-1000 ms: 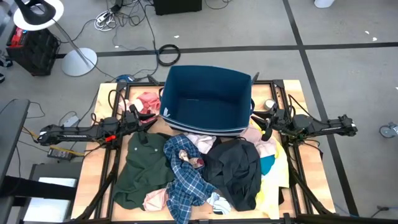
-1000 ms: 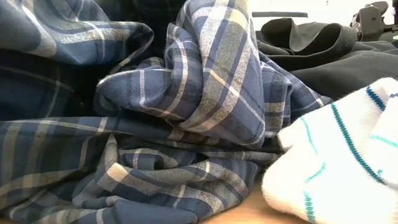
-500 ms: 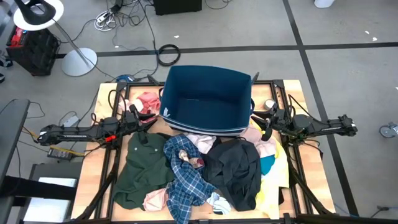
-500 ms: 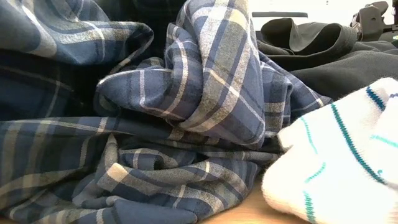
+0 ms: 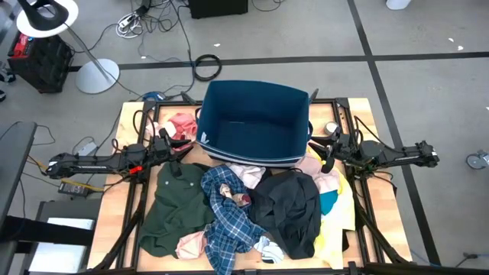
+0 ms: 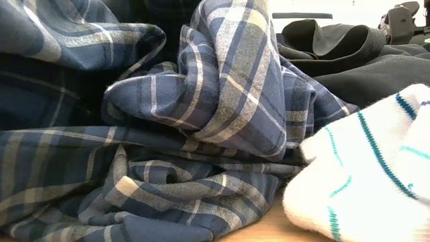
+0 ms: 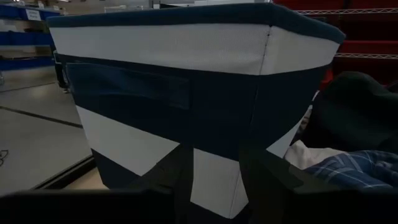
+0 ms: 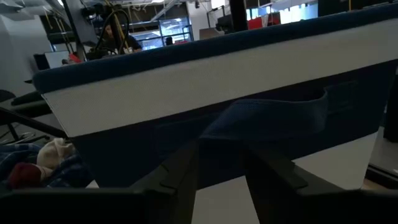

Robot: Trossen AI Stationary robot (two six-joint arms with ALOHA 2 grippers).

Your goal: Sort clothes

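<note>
Clothes heaped on the surface (image 5: 126,122) below a navy bin (image 5: 254,122), both arms parked at its flanks.

From the bin, the pile fills 5 to 7 o'clock: dark green shirt (image 5: 174,205), blue plaid shirt (image 5: 229,218), black top (image 5: 290,210), reaching the near edge; a pink piece (image 5: 180,124) lies at 9 o'clock. Left pincer (image 5: 186,143) and right pincer (image 5: 320,147) hang just beside the bin walls, each with fingers parted and grasping nothing; bare wood shows along the outer edges and beside the bin.
</note>
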